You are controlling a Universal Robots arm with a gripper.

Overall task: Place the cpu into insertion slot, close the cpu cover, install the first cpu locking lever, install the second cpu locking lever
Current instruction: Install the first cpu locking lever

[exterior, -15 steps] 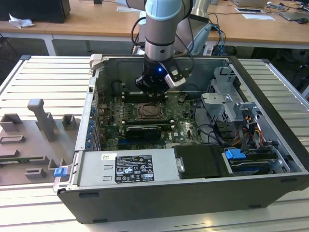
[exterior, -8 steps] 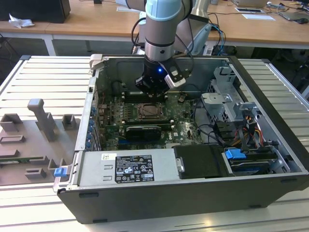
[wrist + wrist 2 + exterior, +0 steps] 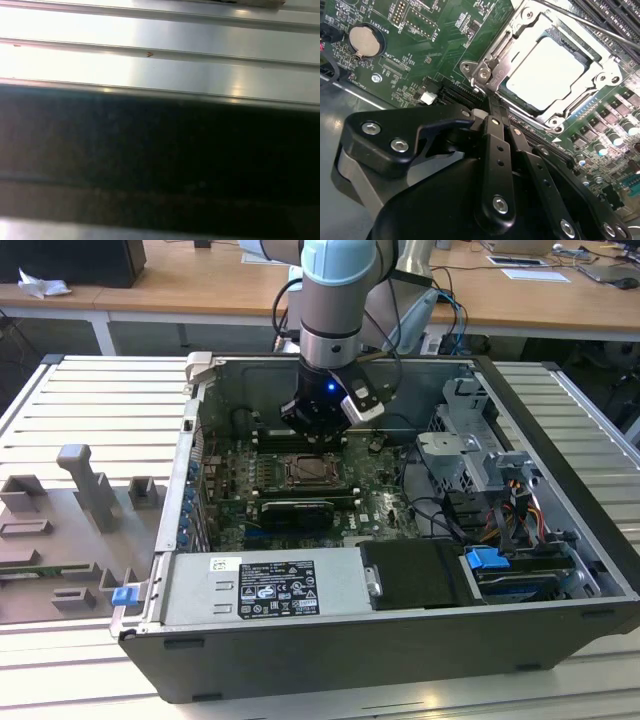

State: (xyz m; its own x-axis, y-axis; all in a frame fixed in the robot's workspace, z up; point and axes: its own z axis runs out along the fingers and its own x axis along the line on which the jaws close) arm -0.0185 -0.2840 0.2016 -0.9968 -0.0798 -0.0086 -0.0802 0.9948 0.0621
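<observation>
Black metal hand (image 3: 492, 107), fingers pressed together with nothing between them, tips down against the near corner of the thin silvery square cpu cover (image 3: 520, 35). Just beyond the tips: pale silver-grey square cpu (image 3: 547, 70), seated in the black insertion slot (image 3: 582, 102), cover lying flat around it. Off to one side of the hand, on the green circuit board (image 3: 445, 30), a round silver coin battery (image 3: 364, 40). Seen in the exterior view, hand (image 3: 318, 430) lowered inside the open dark computer case (image 3: 560, 430).
</observation>
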